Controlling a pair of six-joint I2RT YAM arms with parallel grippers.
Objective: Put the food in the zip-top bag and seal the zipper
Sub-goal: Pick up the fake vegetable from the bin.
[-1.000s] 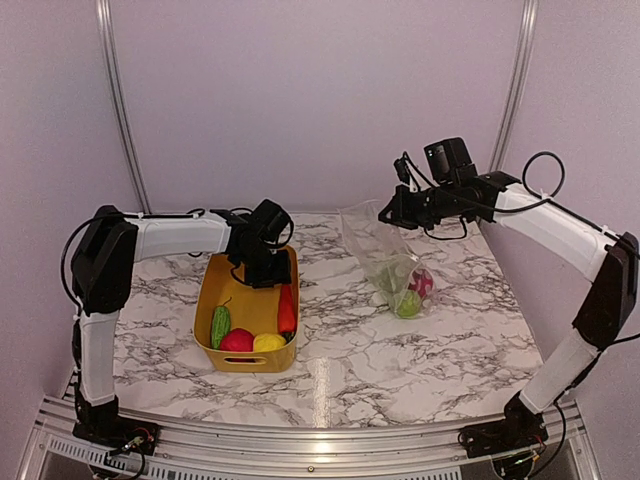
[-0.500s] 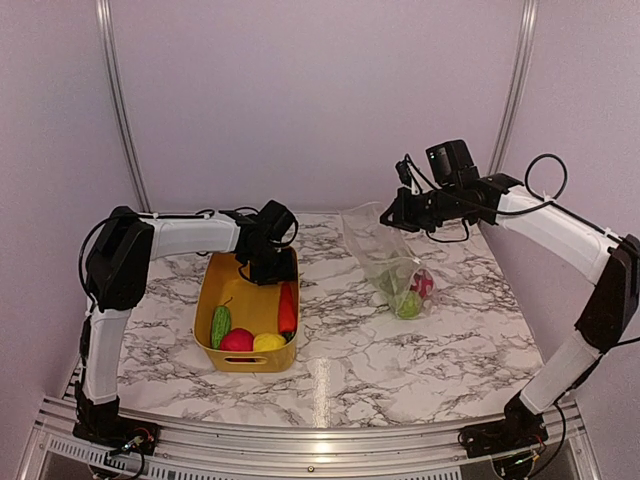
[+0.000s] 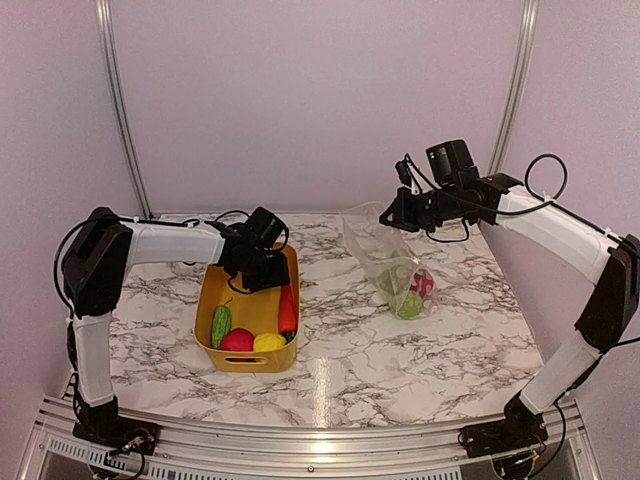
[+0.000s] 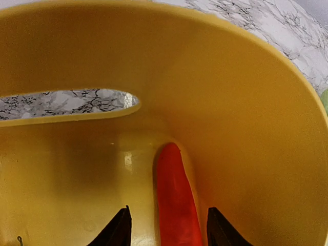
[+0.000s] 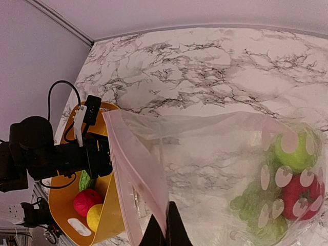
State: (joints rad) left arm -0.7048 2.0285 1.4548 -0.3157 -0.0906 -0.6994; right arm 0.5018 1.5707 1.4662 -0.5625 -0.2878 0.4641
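As right gripper (image 5: 165, 229) pinches bag (image 5: 205, 154) (lifted), food (image 5: 300, 190) inside

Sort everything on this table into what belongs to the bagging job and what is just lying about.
Job: bag, its zipper, bagged fruit; waiting in the tub: carrot, cucumber, apple, lemon.
Just there: yellow tub, marble table.

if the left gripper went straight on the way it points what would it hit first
Probably the carrot in the yellow tub, straight ahead of the open left gripper; depth is unclear.
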